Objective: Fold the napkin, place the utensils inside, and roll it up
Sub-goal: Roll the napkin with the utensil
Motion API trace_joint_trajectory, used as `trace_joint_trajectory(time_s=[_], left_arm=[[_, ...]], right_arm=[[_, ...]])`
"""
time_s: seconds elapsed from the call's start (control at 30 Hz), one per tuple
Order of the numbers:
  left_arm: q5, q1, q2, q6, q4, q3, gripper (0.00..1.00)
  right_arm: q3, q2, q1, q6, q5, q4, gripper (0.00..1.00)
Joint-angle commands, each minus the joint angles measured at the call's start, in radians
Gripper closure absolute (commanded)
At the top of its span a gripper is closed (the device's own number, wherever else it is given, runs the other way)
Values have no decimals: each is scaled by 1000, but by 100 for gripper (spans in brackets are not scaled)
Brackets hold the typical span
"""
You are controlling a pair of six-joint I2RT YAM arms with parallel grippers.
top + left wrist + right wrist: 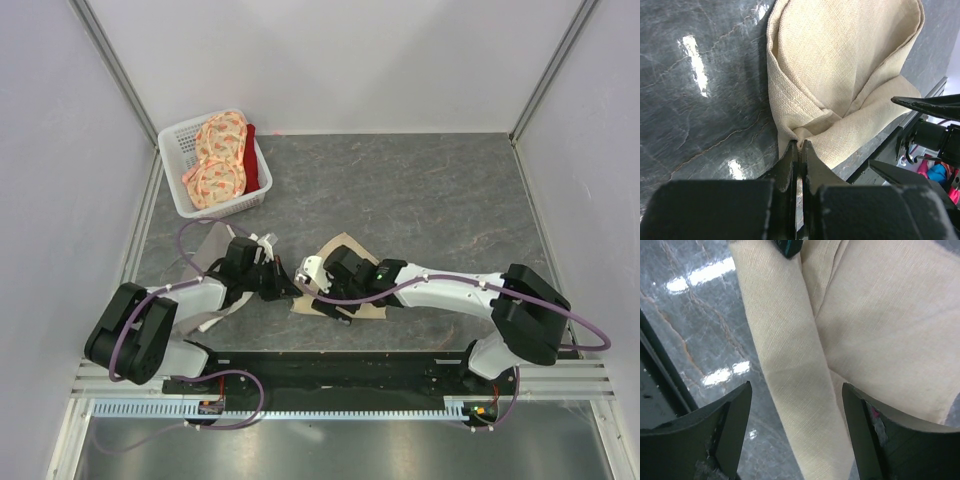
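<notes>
The beige napkin lies folded and partly rolled on the dark table, near the front edge. My left gripper is shut on a pinched fold at the napkin's near end. My right gripper is open, its fingers standing either side of a rolled strip of the napkin without touching it. The fork is out of sight. From above, both grippers meet over the napkin.
A white basket at the back left holds an orange floral cloth and a red one. A pale cloth lies under the left arm. The table's front rail runs just in front of the napkin.
</notes>
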Motion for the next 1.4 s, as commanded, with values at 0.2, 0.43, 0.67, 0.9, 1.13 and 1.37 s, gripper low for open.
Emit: trace_joint_trajectory(time_s=[0.2,0.43,0.67,0.9,1.13,1.37], left_arm=[[-10,0,42,0,-74,40,98],[0,2,59,8,-77,58,98],[17,0,33,34,-69,79,97],[-142,3,-110,65,-176,112,45],[-221,6,-269,100,-264,72,34],[-98,3,-332,101,-166,12,42]], right_arm=[[1,67,29,-68,48,100,22],[1,114,29,-71,48,99,29],[20,180,23,-79,-6,54,55],[83,212,2,-51,-145,-50,70],[177,287,-128,-19,-438,-186,73],[312,465,-233,-38,-696,-334,73]])
